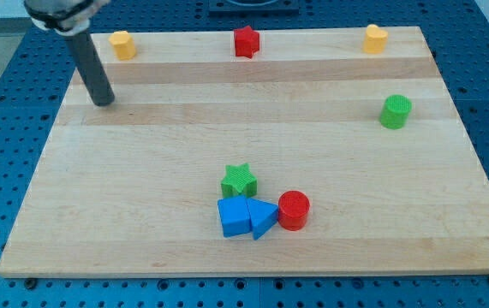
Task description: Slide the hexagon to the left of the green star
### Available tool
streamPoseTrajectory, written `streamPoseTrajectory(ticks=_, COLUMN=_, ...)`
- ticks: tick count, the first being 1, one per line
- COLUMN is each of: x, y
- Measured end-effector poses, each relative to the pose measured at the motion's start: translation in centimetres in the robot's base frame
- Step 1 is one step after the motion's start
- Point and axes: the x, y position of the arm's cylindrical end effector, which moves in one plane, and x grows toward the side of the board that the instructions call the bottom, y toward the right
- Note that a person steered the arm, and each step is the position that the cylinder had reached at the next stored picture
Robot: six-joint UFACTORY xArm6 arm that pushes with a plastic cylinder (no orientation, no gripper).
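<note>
A green star (239, 180) lies low on the wooden board (141, 214), near the middle. A yellow block that looks like a hexagon (122, 44) sits at the view's top left edge of the board. My tip (104, 103) rests on the board just below and slightly left of that yellow block, not touching it, and far up and left of the green star.
A blue cube (234, 217) and a blue triangle (264, 220) touch below the green star, with a red cylinder (294, 210) to their right. A red star (246, 41) and another yellow block (375, 38) sit along the top edge. A green cylinder (395, 112) is at the right.
</note>
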Motion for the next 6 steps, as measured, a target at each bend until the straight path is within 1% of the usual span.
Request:
streamPoseTrajectory(ticks=1, x=-3.1, y=-3.5)
streamPoseTrajectory(ticks=2, x=-6.1, y=-4.9)
streamPoseTrajectory(ticks=4, x=-11.2, y=-4.8)
streamPoseTrajectory(ticks=5, x=-12.7, y=-3.3)
streamPoseTrajectory(ticks=6, x=-12.8, y=-0.4)
